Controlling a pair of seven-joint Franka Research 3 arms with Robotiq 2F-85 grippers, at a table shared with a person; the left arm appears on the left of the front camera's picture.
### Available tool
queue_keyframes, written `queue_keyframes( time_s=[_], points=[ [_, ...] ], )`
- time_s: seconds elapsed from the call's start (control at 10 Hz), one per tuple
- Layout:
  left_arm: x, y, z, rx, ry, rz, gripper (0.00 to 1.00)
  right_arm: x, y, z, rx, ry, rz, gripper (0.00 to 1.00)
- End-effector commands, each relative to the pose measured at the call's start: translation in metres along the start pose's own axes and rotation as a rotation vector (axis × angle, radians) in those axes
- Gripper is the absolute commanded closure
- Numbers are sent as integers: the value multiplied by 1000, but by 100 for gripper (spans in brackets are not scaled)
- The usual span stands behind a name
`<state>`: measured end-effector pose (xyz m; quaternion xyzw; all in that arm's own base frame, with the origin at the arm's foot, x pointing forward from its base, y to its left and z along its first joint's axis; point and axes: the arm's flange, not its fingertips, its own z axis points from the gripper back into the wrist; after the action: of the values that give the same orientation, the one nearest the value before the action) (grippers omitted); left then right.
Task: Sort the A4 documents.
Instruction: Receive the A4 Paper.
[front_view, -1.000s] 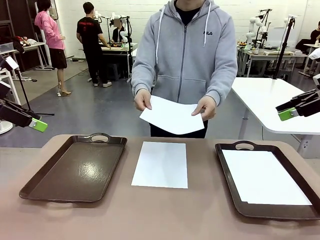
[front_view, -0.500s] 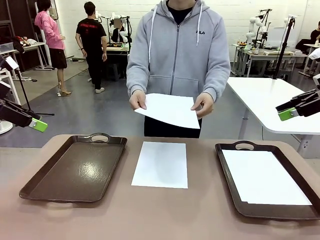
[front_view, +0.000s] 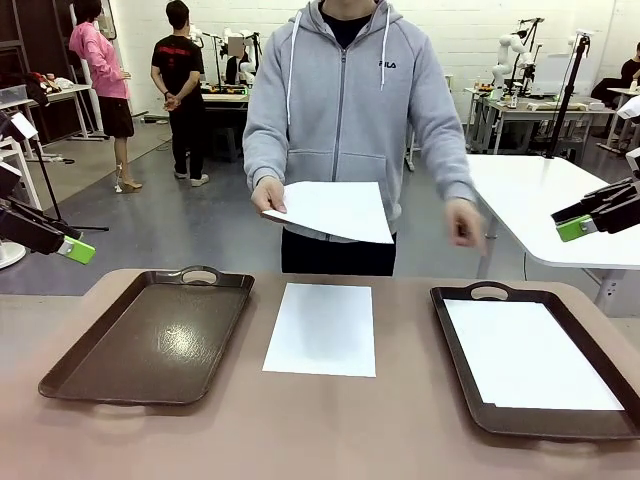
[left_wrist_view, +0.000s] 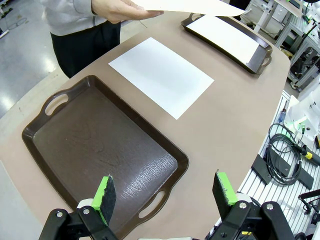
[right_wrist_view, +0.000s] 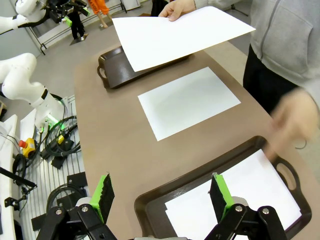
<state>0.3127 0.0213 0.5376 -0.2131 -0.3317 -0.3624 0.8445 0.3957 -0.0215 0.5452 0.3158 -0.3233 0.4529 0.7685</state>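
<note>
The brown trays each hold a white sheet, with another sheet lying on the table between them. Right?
Not quite. In the front view the left tray holds no sheet; only the right tray does. Another sheet does lie on the table between them.

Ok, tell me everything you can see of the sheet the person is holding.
The held sheet is plain white A4 paper, thin, slightly bowed, with no print showing. It hangs in the air roughly level, its near edge dipping a little, about over the far edge of the table, beyond the sheet lying flat there. One hand pinches it at a corner; the other hand is off it, blurred, out to the side. The left gripper and right gripper are well clear of it.
</note>
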Motion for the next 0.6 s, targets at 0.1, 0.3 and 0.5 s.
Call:
queue_keyframes(
  time_s=[0.1, 0.3, 0.5],
  points=[
    [-1, 2, -1, -16, -15, -19, 0, -1, 2, -2, 4, -4, 3, 0],
    [-1, 2, -1, -16, -15, -19, 0, -1, 2, -2, 4, -4, 3, 0],
    [-1, 2, -1, -16, -15, -19, 0, -1, 2, -2, 4, -4, 3, 0]
  ],
)
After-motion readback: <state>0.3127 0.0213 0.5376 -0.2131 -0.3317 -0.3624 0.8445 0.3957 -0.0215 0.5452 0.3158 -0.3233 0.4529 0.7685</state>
